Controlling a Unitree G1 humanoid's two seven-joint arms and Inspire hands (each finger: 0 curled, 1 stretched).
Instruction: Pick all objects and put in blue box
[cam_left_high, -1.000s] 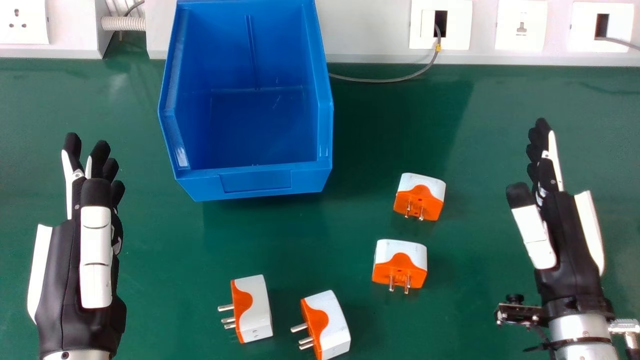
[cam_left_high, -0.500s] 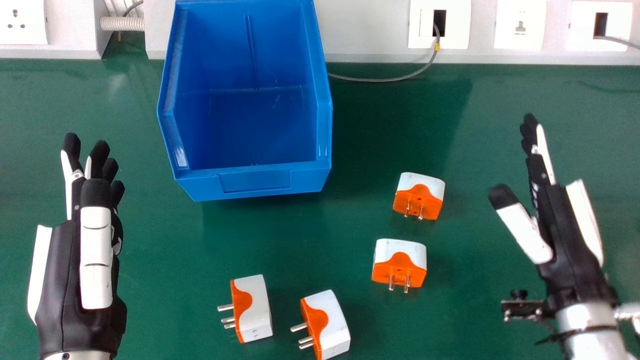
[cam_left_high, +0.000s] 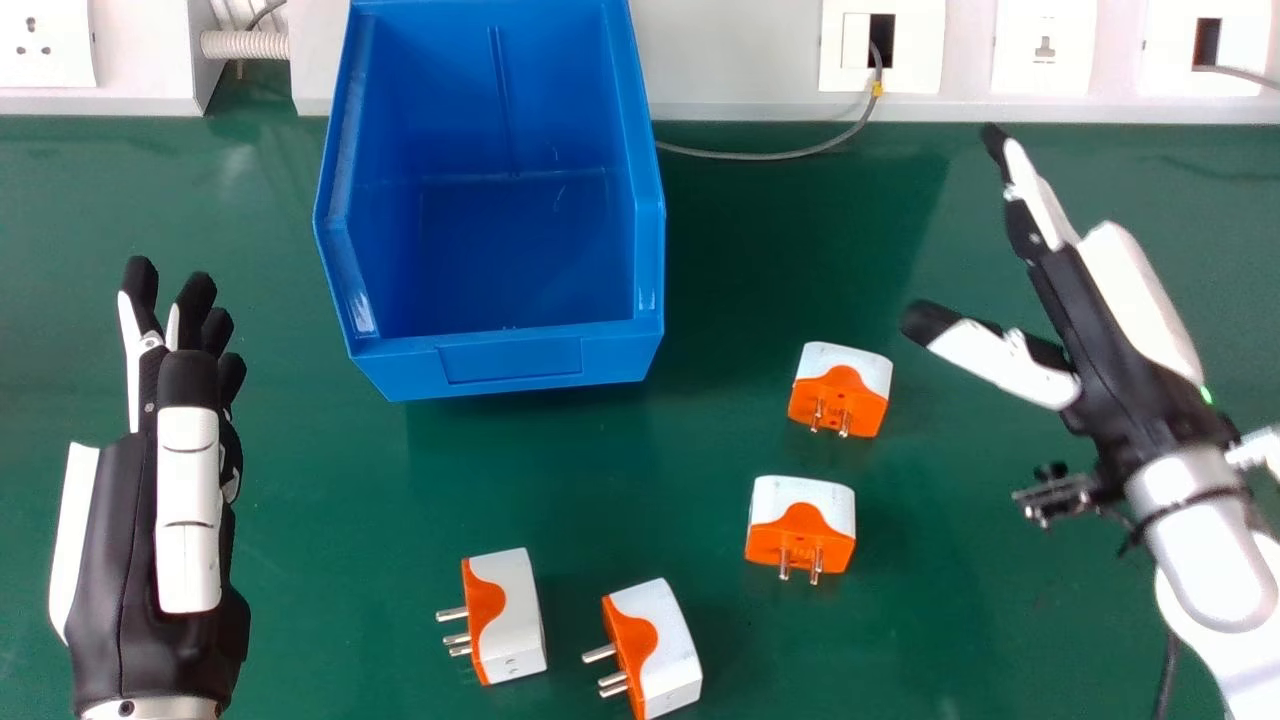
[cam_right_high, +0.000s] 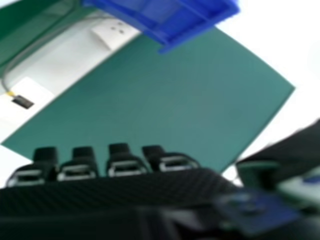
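Black-and-white left hand (cam_left_high: 115, 560), fingers straight. Blue open-topped plastic box (cam_left_high: 510, 362). White-and-orange pronged block adapter (cam_left_high: 514, 615) on green surface (cam_left_high: 340, 520), in front of box; second adapter (cam_left_high: 668, 650) near it; third adapter (cam_left_high: 803, 500), fourth adapter (cam_left_high: 845, 368) farther right. Right hand (cam_left_high: 1110, 345), fingers straight, thumb spread.

In the head view, the left hand (cam_left_high: 115, 580) is at the left, fingers (cam_left_high: 190, 300) relaxed and pointing forward, its thumb (cam_left_high: 188, 510) lying across the palm side. At the right, the right hand (cam_left_high: 1115, 340) angles forward and to the left, fingers extended, thumb stretched well apart from them. Its silver forearm (cam_left_high: 1205, 550) slants in from the lower right. In the right hand view, black fingertips (cam_right_high: 119, 149) stand in a row, with what is probably the thumb at the right.
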